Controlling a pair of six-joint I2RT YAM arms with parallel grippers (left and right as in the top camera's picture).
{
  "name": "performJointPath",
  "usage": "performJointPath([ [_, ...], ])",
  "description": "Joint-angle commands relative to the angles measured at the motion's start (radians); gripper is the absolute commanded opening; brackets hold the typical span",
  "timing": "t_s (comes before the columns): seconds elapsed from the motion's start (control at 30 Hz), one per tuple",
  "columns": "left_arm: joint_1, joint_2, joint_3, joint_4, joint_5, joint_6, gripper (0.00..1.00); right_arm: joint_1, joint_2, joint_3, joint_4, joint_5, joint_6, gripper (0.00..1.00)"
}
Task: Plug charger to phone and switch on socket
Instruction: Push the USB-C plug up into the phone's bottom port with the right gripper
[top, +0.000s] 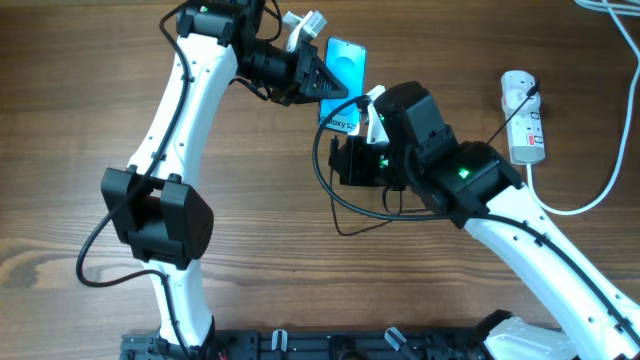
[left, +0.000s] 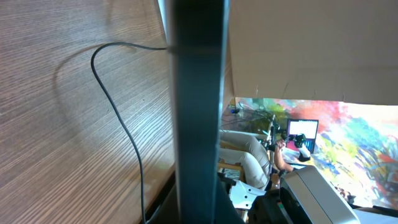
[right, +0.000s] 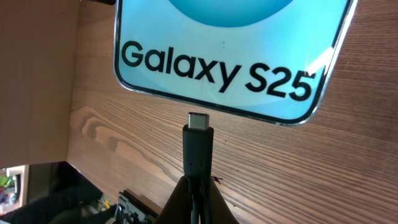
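The left arm (top: 182, 100) rises from its base well below and to the left of the phone (top: 348, 60). It folds at a black elbow and climbs to a point left of the phone's top edge, where the wrist turns toward the phone. Its end effector (top: 320, 85) is closed on the phone's left edge.

The right arm (top: 545, 255) reaches in from below and right of the phone, with a green light on its wrist housing. Its end effector (top: 370, 115) sits just beneath the phone's lower edge. The fingers are pinched around the charger (right: 198, 146) plug, whose tip lies just short of that edge, not touching.
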Motion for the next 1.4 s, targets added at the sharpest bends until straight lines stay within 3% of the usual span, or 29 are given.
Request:
performJointPath([
  [0.0,0.004,-0.02,0.014,0.0,0.048,0.035,0.04,-0.004,0.01,0.01,0.004,0.021,0.01,0.04],
  [1.37,0.003,-0.02,0.014,-0.004,0.045,0.039,0.04,-0.004,0.01,0.01,0.048,0.07,0.059,0.05],
])
